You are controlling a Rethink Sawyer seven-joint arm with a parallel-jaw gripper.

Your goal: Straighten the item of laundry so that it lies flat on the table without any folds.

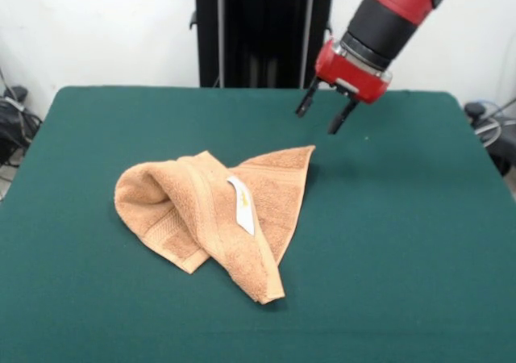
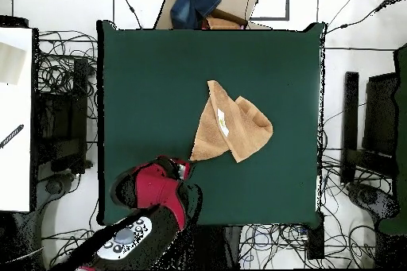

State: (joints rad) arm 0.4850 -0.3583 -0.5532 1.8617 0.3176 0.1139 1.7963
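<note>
The orange-tan towel [image 1: 214, 218] lies crumpled and folded over itself near the middle of the green table [image 1: 403, 242]. Its white label [image 1: 242, 205] faces up, and one pointed corner reaches toward the far right. In the overhead view the towel [image 2: 230, 129] sits right of the table's [image 2: 143, 85] centre. My gripper [image 1: 322, 113] hangs open and empty above the table, above and just beyond that far corner. In the overhead view the gripper [image 2: 187, 168] shows by the towel's lower corner.
The robot's black pedestal [image 1: 262, 28] stands at the table's far edge. Cables and equipment [image 2: 60, 117] lie on the floor around the table. A cardboard box with blue cloth [image 2: 207, 5] sits beyond the table's edge opposite the robot.
</note>
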